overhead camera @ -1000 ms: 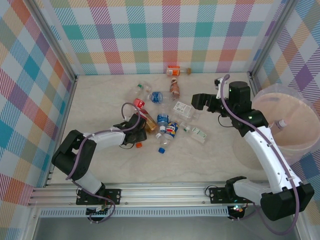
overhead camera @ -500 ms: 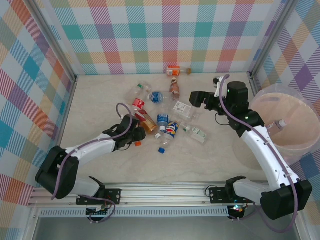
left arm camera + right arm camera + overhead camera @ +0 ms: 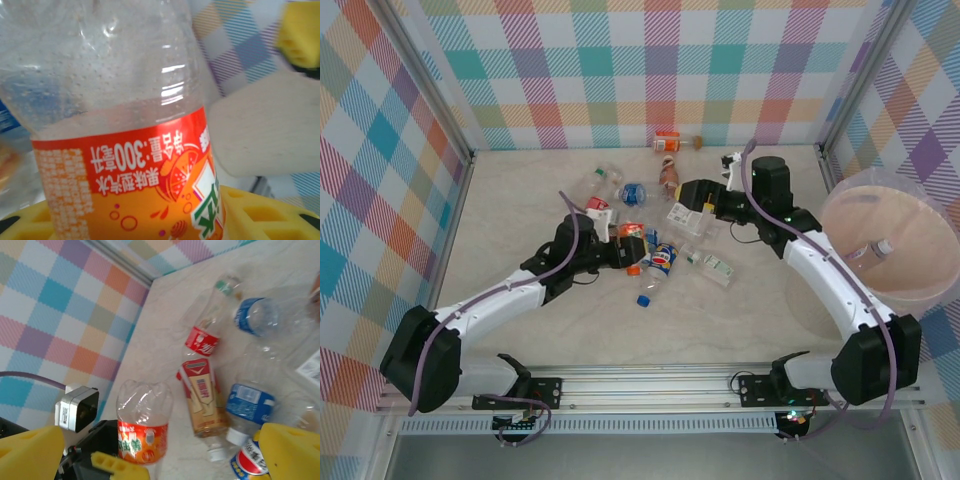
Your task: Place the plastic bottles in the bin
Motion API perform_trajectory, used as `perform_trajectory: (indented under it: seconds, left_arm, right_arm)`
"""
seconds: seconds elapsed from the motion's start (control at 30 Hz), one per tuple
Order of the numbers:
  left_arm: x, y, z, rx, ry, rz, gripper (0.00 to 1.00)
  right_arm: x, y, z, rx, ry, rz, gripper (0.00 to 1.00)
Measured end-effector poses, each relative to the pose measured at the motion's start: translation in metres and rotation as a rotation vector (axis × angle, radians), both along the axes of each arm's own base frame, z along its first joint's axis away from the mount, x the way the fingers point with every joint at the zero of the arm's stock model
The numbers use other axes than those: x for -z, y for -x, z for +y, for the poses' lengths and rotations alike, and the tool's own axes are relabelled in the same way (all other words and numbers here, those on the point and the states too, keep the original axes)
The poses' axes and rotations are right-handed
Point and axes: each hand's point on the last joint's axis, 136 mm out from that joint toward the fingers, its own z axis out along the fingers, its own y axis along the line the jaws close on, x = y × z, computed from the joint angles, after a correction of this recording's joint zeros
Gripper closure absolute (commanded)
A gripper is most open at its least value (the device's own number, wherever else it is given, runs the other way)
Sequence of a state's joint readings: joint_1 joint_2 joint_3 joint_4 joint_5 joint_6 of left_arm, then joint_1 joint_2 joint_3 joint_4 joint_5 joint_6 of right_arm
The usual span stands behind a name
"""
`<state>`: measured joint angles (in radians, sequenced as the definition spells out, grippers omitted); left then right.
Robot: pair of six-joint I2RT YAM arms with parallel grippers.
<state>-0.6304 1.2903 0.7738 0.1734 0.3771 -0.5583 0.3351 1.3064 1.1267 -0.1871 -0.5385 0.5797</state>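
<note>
Left gripper (image 3: 620,250) is raised above the scatter of plastic bottles (image 3: 663,259) at the middle of the desk (image 3: 740,320). Its jaws are clamping the orange-labelled bottle (image 3: 142,432), which is sitting between the yellow pads (image 3: 260,215) with its base pointing away from them. Right gripper (image 3: 695,197) is hovering over the far side of the scatter, jaws standing wide apart and gripping nothing. A lone bottle (image 3: 675,141) is lying by the far wall. The bin (image 3: 825,225) is sitting at the right of the desk, well apart from the scatter, and is containing a clear bottle (image 3: 877,249).
</note>
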Motion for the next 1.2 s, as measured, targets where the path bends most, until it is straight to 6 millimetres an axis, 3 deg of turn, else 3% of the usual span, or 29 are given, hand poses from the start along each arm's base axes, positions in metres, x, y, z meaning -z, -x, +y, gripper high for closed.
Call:
perform_trajectory:
  seconds: [0.2,0.47,0.8,1.03,1.13,1.2]
  left_arm:
    - [-0.034,0.005,-0.025,0.106,0.099,-0.083,0.54]
    - [-0.046,0.013,-0.055,0.239,0.141,-0.115,0.53]
    - [-0.051,0.016,-0.073,0.294,0.166,-0.141,0.52]
    - [-0.052,0.013,-0.075,0.288,0.167,-0.140,0.48]
    - [-0.054,0.013,-0.075,0.289,0.169,-0.143,0.43]
    - [-0.054,0.013,-0.076,0.287,0.168,-0.142,0.35]
  right_arm:
    - [0.006,0.007,0.019,-0.075,-0.040,0.055,0.00]
    - [0.008,0.019,0.045,-0.188,-0.065,0.085,0.00]
    - [0.018,0.015,0.050,-0.177,-0.064,0.133,0.34]
    - [0.019,0.013,0.048,-0.154,-0.062,0.142,0.49]
    - [0.016,0.012,0.046,-0.142,-0.057,0.130,0.54]
    - [0.015,0.011,0.044,-0.130,-0.048,0.120,0.57]
